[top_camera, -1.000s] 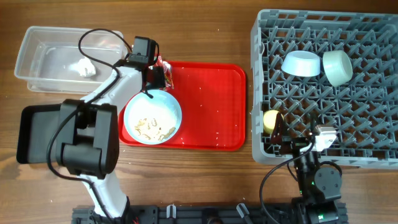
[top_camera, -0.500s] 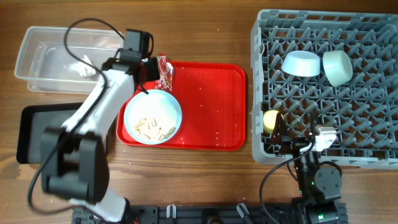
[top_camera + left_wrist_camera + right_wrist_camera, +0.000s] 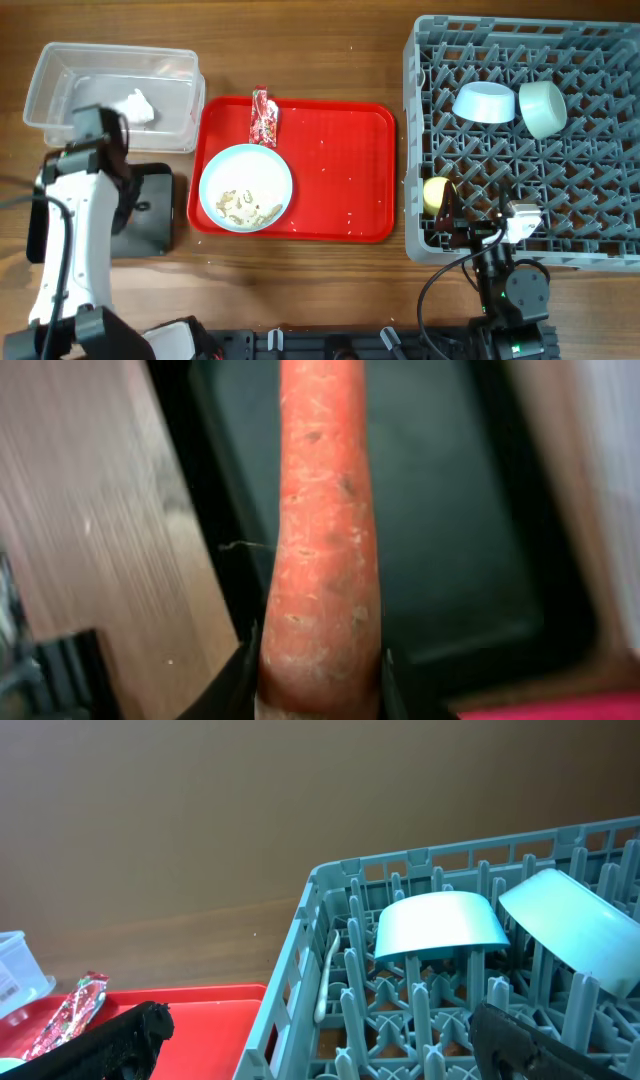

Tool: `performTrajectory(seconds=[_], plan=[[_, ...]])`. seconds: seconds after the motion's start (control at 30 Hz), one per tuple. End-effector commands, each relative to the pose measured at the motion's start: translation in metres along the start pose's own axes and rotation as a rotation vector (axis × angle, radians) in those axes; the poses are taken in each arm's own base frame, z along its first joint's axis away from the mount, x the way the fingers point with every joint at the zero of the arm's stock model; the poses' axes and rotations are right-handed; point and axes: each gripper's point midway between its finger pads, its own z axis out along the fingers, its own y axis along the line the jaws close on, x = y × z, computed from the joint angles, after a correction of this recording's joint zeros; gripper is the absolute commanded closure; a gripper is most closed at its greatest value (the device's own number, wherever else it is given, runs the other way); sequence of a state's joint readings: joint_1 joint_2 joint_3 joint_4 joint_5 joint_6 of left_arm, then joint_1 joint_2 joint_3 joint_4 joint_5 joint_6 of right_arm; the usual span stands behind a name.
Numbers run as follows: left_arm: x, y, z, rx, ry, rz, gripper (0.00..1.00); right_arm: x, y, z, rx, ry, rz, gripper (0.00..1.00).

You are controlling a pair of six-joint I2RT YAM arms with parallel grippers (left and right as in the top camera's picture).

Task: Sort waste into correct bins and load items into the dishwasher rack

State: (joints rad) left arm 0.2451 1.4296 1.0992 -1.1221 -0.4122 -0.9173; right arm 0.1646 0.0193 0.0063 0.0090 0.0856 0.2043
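- Overhead: grey lattice rack (image 3: 560, 190) sat right of the glossy red tray (image 3: 340, 170); round white plate (image 3: 246, 187) w/ crumbly scraps (image 3: 243, 206) sat on the tray.
- Left wrist: left gripper (image 3: 320, 680) jaws clamped a rough tapered carrot (image 3: 325, 540), left of the red tray.
- Right wrist: right gripper (image 3: 330, 1040) jaws wide, empty, right of the red tray.

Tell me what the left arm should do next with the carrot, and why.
Probably open the left gripper and let the carrot drop. The wrist view shows the gripper clamped on the carrot's thick end, with the carrot over the black tray. The tissue lies in the clear tub, so the tray seems to be the food bin.
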Motion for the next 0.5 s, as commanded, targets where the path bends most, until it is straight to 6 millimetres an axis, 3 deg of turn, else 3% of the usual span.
performTrajectory(seconds=[0.0,0.03,0.07,0.1,0.13,0.2,0.3,0.4,0.47], plan=[[0.022,0.005,0.044,0.062,0.152,-0.241,0.96,-0.003,0.002,-0.001,-0.014,-0.012,0.008,0.00],[0.024,0.000,0.047,0.092,0.171,-0.254,0.90,-0.003,0.002,-0.001,-0.013,-0.012,0.009,0.00],[0.025,-0.006,0.048,0.120,0.182,-0.260,0.74,-0.003,0.002,-0.001,-0.013,-0.012,0.009,0.00],[0.025,-0.013,0.047,0.156,0.193,-0.247,0.55,-0.003,0.002,-0.001,-0.013,-0.012,0.009,0.00],[0.026,-0.022,0.045,0.199,0.203,-0.209,0.27,-0.003,0.002,-0.001,-0.013,-0.012,0.008,0.00],[0.031,-0.030,0.040,0.246,0.247,-0.193,0.24,-0.003,0.002,-0.001,-0.013,-0.012,0.008,0.00],[0.035,-0.054,0.006,0.371,0.315,-0.129,0.30,-0.003,0.002,-0.001,-0.013,-0.012,0.009,0.00],[0.034,-0.094,-0.054,0.539,0.227,0.052,0.32,-0.003,0.002,-0.001,-0.013,-0.012,0.008,0.00],[0.059,-0.144,-0.103,0.744,0.100,0.362,0.36,-0.003,0.002,-0.001,-0.013,-0.012,0.009,0.00]])
